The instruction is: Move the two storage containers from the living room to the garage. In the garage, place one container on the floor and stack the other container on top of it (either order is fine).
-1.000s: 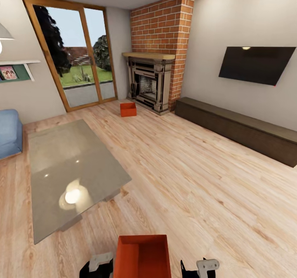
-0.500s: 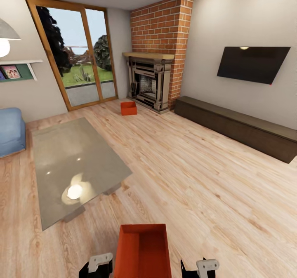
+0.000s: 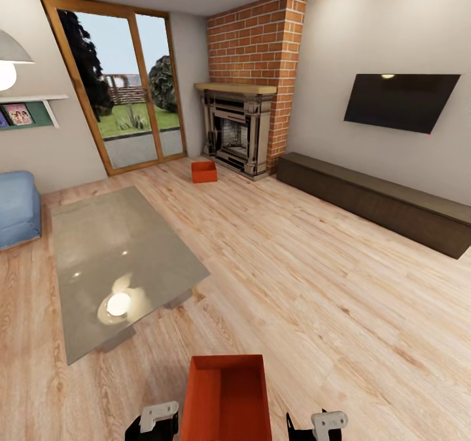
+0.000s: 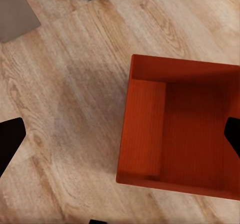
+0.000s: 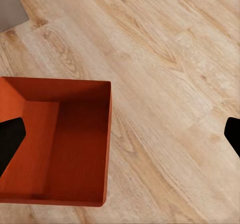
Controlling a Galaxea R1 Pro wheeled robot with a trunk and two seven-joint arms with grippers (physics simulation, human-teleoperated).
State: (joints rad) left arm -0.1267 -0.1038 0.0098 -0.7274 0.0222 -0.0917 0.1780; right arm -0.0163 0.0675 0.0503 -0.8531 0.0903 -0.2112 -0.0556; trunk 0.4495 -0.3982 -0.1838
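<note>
Living room, wood-plank floor [image 3: 314, 277]. Near bin [image 3: 226, 398] — orange-red, open-topped, right in front of me at the near edge, between my two grippers. Left gripper [image 3: 154, 421] just left of it, right gripper [image 3: 324, 424] a little to its right; from the wrist views each has its fingers spread wide, one finger over the bin, the other over the floor, grasping nothing. Far bin [image 3: 203, 171] — on the floor before the fireplace [image 3: 239, 133], near the glass doors [image 3: 121, 88]. Grey coffee table [image 3: 121, 264] at left, blue seat [image 3: 18, 209] beyond it. Dark cabinet [image 3: 379, 202] along the right wall under a black screen [image 3: 400, 101].
</note>
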